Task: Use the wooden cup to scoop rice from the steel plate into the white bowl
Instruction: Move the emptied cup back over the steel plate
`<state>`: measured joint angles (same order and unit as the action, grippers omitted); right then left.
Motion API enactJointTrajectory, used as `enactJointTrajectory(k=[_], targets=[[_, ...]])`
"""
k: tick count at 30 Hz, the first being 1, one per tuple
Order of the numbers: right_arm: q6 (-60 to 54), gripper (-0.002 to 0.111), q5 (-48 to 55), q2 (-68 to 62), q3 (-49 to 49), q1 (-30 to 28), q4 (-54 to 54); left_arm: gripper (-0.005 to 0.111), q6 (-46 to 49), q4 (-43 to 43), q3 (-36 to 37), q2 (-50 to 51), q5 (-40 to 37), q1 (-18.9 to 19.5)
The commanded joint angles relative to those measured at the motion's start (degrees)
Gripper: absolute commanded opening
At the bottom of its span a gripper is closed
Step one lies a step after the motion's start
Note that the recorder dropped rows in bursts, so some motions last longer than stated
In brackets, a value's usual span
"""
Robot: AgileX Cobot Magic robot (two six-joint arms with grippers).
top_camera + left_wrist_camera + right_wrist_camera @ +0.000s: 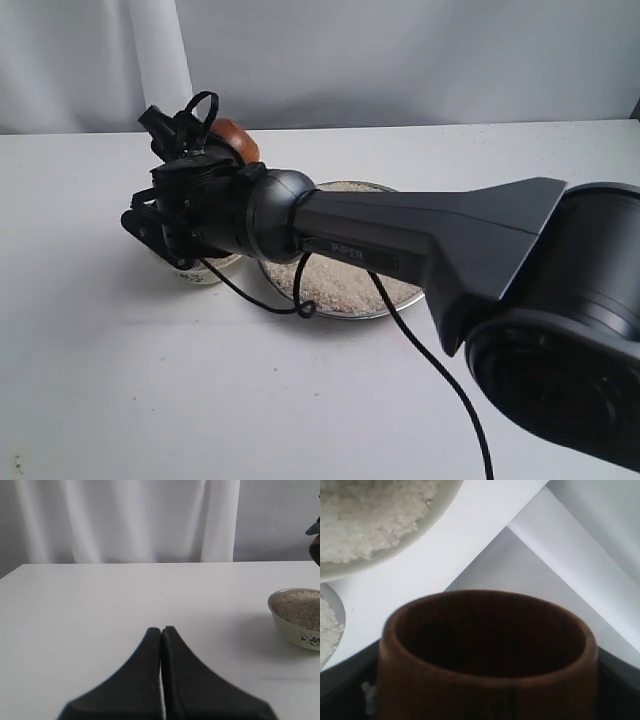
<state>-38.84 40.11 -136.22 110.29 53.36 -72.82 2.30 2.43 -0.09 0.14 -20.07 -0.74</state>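
Nearest the lens, the right arm [560, 300], bulky and dark; reaches leftward over the plate [345, 312] of rice [335, 280] to get at the bowl [207, 272]. Beyond, right gripper [212, 142] clamped around the cup [236, 140], just above the bowl's far side, seemingly placed for tipping; looks dark and empty inside from the wrist. Bowl already nearly brimful. Aside, left gripper [161, 632] pressed together on nothing, near the bowl yet apart, probably idling clear.

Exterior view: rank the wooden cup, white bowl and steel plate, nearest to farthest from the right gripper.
1. wooden cup, held in the right gripper.
2. white bowl, just below it.
3. steel plate, to the right, under the arm.
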Motion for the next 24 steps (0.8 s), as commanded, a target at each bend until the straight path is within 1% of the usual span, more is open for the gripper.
enactJointTrajectory(k=[1, 3, 6, 9, 12, 16, 20, 22, 24], targets=[[2.3, 0.000, 0.6, 0.5, 0.5, 0.7, 1.6, 0.000, -0.2, 0.0, 0.1, -0.1, 0.3, -0.1], [2.7, 0.000, 1.5, 0.7, 0.5, 0.8, 5.3, 0.000, -0.2, 0.0, 0.1, -0.1, 0.3, -0.1], [3.2, 0.000, 2.1, 1.8, 0.5, 0.6, 13.8, 0.000, -0.2, 0.0, 0.1, -0.1, 0.3, -0.1], [3.1, 0.000, 2.4, 4.5, 0.5, -0.2, 22.9, 0.000, -0.2, 0.0, 0.1, -0.1, 0.3, -0.1], [0.9, 0.000, 4.5, 8.1, 0.5, -1.2, 29.8, 0.000, -0.2, 0.0, 0.1, -0.1, 0.3, -0.1], [-4.3, 0.000, 10.2, 12.7, 0.5, -3.1, 39.3, 0.000, -0.2, 0.0, 0.1, -0.1, 0.3, -0.1], [-7.6, 0.000, 17.1, 16.2, 0.5, -6.7, 48.5, 0.000, -0.2, 0.0, 0.1, -0.1, 0.3, -0.1], [-8.5, 0.000, 20.6, 17.2, 0.5, -8.7, 50.7, 0.000, -0.2, 0.0, 0.1, -0.1, 0.3, -0.1], [-9.0, 0.000, 24.8, 17.4, 0.5, -10.3, 50.5, 0.000, -0.2, 0.0, 0.1, -0.1, 0.3, -0.1]])
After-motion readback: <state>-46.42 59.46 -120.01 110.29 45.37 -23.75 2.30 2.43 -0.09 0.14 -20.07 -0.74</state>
